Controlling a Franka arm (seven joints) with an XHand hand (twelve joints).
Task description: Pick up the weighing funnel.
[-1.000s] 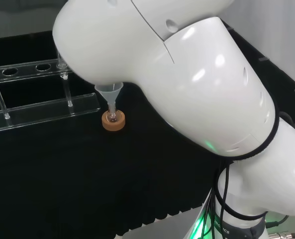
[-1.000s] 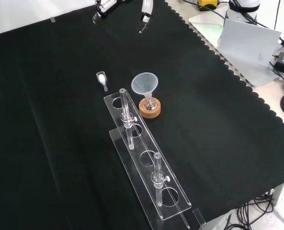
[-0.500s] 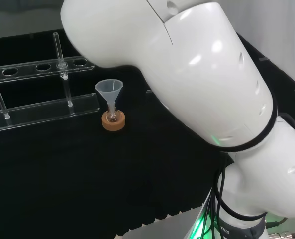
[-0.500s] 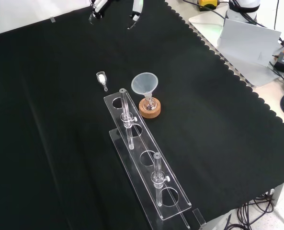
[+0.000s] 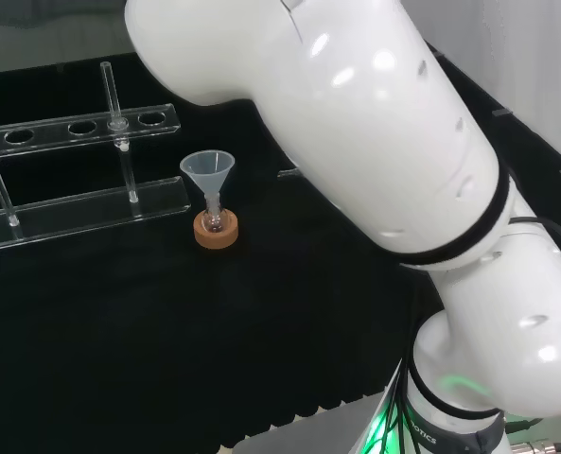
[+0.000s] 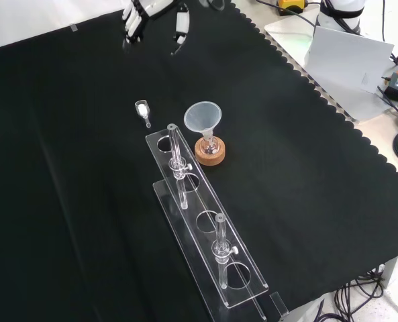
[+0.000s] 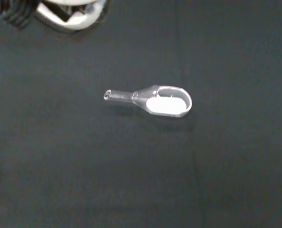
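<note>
Hovering hand (image 6: 135, 15) open, nil held.

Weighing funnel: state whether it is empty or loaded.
Loaded. In the wrist view the weighing funnel lies on the black cloth with a white substance in its scoop.

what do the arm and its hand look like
The arm is glossy white, with big rounded links, a black seam at a joint, and black cables and a green glow near its base. The hand is slim, white with black segments.
</note>
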